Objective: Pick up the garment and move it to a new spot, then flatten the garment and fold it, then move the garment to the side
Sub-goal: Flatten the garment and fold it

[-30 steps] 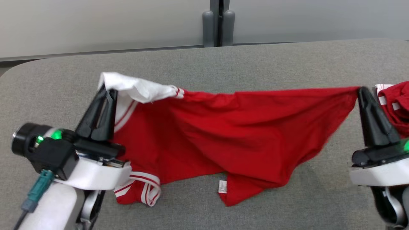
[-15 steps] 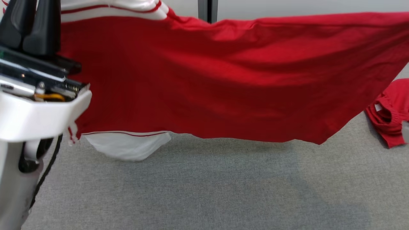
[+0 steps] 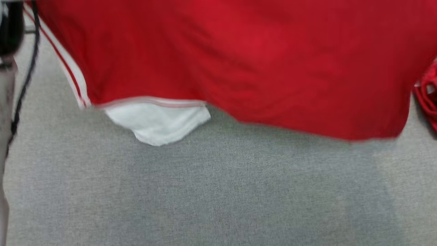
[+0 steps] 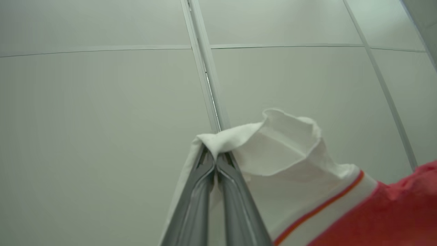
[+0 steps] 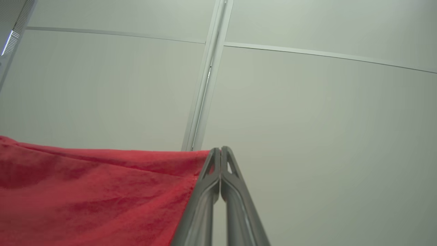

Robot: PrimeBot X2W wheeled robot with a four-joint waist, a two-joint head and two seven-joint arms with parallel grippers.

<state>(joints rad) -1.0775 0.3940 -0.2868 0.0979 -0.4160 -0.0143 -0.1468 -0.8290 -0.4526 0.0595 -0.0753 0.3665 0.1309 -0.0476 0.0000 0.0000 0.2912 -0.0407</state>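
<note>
Red garment (image 3: pixel 239 68) hangs spread wide above the grey fabric surface (image 3: pixel 218 198). My left end effector (image 4: pixel 215 162) is clamped shut on its white corner, and my right end effector (image 5: pixel 221 152) is pinched on a red edge. Held high at both ends, it drapes flat for relocation, I judge. Pale wall panels (image 4: pixel 102 119) stand behind the surface. Another red cloth (image 3: pixel 428 99) lies at the surface's right margin.

The garment (image 3: pixel 239 68) no longer lies half crumpled on the desk (image 3: pixel 218 198). It now hangs clear of it as 1 spread red sheet. The left pincer (image 4: pixel 215 162) and right pincer (image 5: pixel 221 152) have risen, still clamped on its 2 top corners. A white sleeve (image 3: pixel 157 123) now dangles below the hem. The head camera has shifted too, looking lower at the desk.
</note>
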